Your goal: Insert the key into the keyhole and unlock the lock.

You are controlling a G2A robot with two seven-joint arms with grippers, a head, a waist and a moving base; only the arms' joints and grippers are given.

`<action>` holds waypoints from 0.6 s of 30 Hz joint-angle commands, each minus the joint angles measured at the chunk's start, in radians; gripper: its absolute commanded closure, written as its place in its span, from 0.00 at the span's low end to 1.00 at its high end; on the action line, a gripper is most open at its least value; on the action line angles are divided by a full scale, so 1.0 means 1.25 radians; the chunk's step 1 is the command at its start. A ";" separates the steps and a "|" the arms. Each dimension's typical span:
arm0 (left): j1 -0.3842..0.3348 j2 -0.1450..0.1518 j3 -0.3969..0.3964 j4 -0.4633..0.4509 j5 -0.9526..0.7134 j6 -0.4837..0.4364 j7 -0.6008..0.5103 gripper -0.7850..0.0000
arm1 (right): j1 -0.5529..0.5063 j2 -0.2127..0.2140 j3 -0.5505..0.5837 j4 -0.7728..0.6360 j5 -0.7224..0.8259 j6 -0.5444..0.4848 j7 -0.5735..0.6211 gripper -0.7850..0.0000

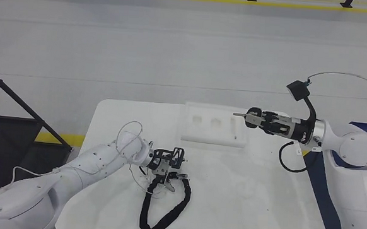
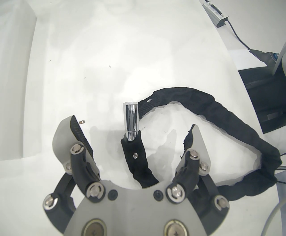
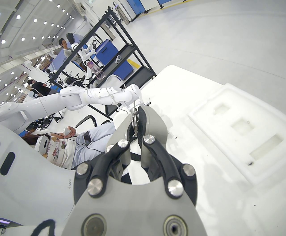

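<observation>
The lock is a black fabric-sleeved chain (image 2: 234, 125) with a chrome cylinder (image 2: 130, 121) at one end. It lies looped on the white table (image 1: 242, 194) near the front left, and the chain (image 1: 165, 211) curls toward the front edge. My left gripper (image 2: 131, 126) is open, its fingers (image 2: 77, 134) on either side of the cylinder and clear of it. My left gripper (image 1: 168, 159) sits low over the lock. My right gripper (image 3: 135, 116) is shut on a small metal key (image 3: 134, 121). My right gripper (image 1: 249, 116) hangs over the table's back right, with the key (image 1: 239, 115) pointing left.
A white foam tray (image 1: 214, 126) with rectangular recesses lies at the back middle, below and left of the key. The foam tray (image 3: 245, 134) holds a small dark speck beside one recess. A grey box with a cable (image 2: 215, 13) sits near the table edge. A black rack (image 1: 7, 104) stands left.
</observation>
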 commanded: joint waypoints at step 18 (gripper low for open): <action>0.009 -0.060 0.001 0.121 0.263 0.015 0.263 0.52 | 0.000 0.000 0.000 0.000 0.000 0.000 0.000 1.00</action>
